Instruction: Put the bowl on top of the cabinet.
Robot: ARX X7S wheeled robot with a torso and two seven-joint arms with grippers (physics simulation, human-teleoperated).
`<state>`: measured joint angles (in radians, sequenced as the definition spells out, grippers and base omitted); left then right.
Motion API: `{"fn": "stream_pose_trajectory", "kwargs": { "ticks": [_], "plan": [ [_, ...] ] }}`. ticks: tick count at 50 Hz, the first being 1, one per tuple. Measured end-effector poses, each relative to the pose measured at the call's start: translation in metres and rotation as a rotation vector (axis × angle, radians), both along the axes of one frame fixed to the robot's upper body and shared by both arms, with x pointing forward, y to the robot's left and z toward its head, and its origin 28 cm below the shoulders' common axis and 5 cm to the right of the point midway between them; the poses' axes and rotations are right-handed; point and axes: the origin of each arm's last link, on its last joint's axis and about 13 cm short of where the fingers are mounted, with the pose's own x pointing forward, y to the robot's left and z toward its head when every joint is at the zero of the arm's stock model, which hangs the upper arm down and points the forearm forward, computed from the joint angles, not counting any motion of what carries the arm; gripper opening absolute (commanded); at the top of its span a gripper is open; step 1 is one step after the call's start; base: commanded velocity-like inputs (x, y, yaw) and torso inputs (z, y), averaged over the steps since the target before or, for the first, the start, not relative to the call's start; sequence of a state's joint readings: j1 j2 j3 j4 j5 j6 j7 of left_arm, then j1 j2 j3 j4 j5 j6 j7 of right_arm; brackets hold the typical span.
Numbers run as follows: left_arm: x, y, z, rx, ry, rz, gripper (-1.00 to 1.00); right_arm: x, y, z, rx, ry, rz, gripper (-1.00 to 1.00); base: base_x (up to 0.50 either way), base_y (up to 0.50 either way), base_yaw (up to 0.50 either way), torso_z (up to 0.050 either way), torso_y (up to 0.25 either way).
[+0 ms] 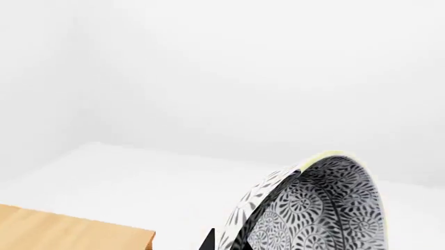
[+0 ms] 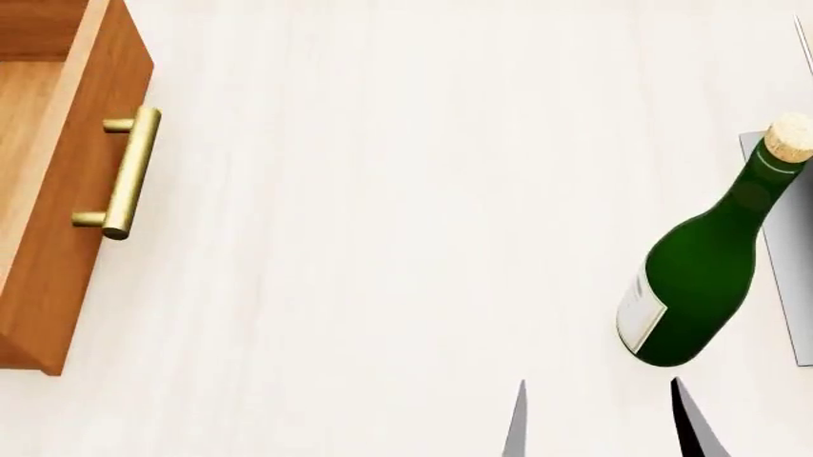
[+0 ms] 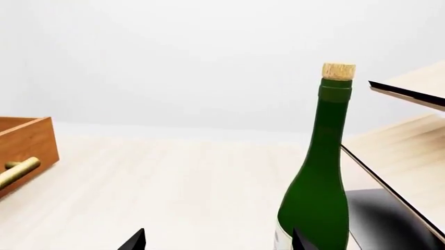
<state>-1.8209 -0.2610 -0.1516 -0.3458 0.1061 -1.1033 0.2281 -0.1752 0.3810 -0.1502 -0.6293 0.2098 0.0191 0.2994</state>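
Now, at the left of the head view, the cabinet (image 2: 57, 181) shows one corner with an open drawer and a brass handle (image 2: 128, 171) whose bar runs away from the robot. The table (image 2: 381, 190) is pale wood. To the right stands the green bottle (image 2: 699, 276), upright, with its cork (image 2: 789, 137) on top, just beside the rack (image 2: 794, 248) at the right edge. Below the bottle, the two dark fingertips of the right gripper (image 2: 600, 419) stand apart with nothing between them; it is wide open and empty.

The bowl (image 1: 313, 208) appears only in the left wrist view. It is tipped on its side, so its opening faces the camera and its patterned inside is visible. A wooden corner (image 1: 76, 232) of the cabinet lies below and to one side of it. A small dark part of the left gripper (image 1: 207, 240) touches the bowl's rim, but I cannot tell how far this claw is closed.
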Motion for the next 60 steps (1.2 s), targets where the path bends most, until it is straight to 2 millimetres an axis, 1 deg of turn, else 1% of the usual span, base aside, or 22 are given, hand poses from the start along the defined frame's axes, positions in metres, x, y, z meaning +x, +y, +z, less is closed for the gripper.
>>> {"fn": "stream_pose_trajectory", "kwargs": {
  "ticks": [8,15,25,42,49,53,60],
  "plan": [
    [-0.005,0.028,0.002,-0.194,-0.027,0.111,-1.0,0.001,0.0,-0.001,0.001,0.003,-0.003,1.0,0.0,0.0,0.0,0.0,0.0],
    [-0.007,0.043,-0.003,-0.302,-0.034,0.183,-1.0,0.001,0.0,-0.001,0.002,0.005,-0.005,1.0,0.0,0.0,0.0,0.0,0.013],
    [-0.009,0.054,-0.006,-0.384,-0.034,0.232,-1.0,0.001,-0.001,-0.001,0.003,0.006,-0.008,1.0,0.0,0.0,0.0,-0.003,0.243],
    [-0.016,0.067,-0.008,-0.455,-0.05,0.276,-1.0,0.001,0.0,-0.001,-0.001,0.005,-0.01,1.0,0.0,0.0,0.0,-0.004,0.25],
    [-0.018,0.076,-0.012,-0.507,-0.049,0.309,-1.0,0.001,0.0,-0.001,-0.002,0.004,-0.009,1.0,0.0,0.0,0.0,-0.004,0.25],
    [-0.02,0.083,-0.017,-0.534,-0.051,0.335,-1.0,0.001,0.0,-0.001,-0.004,0.004,-0.009,1.0,0.0,0.0,0.0,0.0,0.039],
    [-0.018,0.096,-0.031,-0.578,-0.027,0.389,-1.0,0.001,0.0,-0.002,-0.006,0.005,-0.009,1.0,0.0,0.0,0.0,0.0,0.0]
  ]
}}
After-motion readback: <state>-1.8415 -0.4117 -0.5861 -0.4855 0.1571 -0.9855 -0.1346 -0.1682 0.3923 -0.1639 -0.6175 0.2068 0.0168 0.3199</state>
